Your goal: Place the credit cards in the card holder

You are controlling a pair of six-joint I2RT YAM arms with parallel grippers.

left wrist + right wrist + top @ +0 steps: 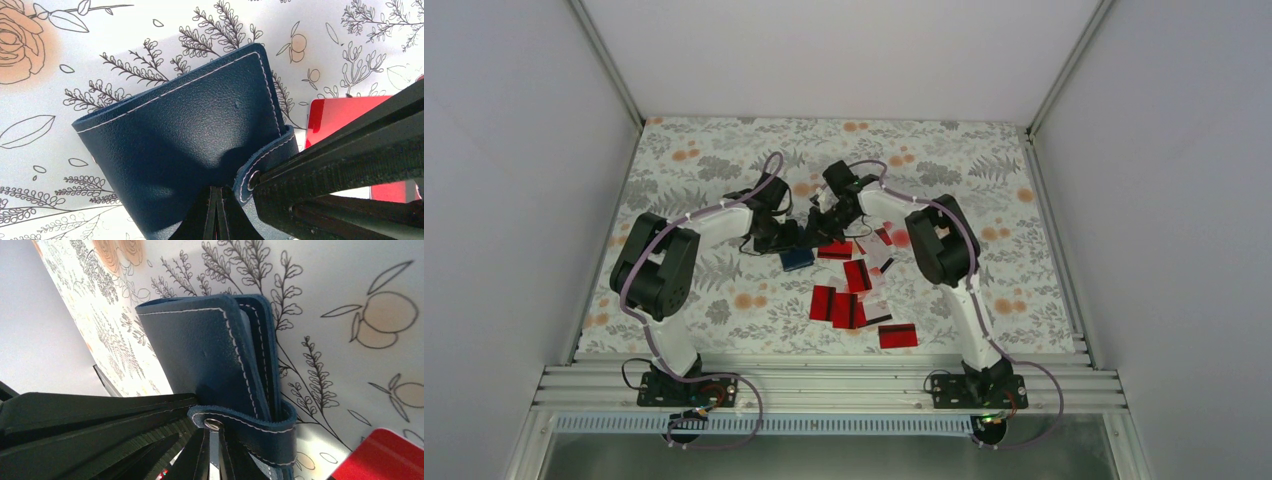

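left claw (216, 199) pressed shut on card holder (190, 130) face | right claw (214, 444) clamped on its snap strap (260, 432)

Open tablecloth (714, 150) beyond and left of the card holder (796, 259) — credit cards (849, 305) strewn near-right

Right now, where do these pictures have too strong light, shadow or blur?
Left wrist view: strong light washes out the table cover; the card holder is sharp, with a dark shadow just above the left pincer. Right wrist view: the card holder is sharp, the red card at the corner looks soft. Top view: even light, but the cards are too small for detail.
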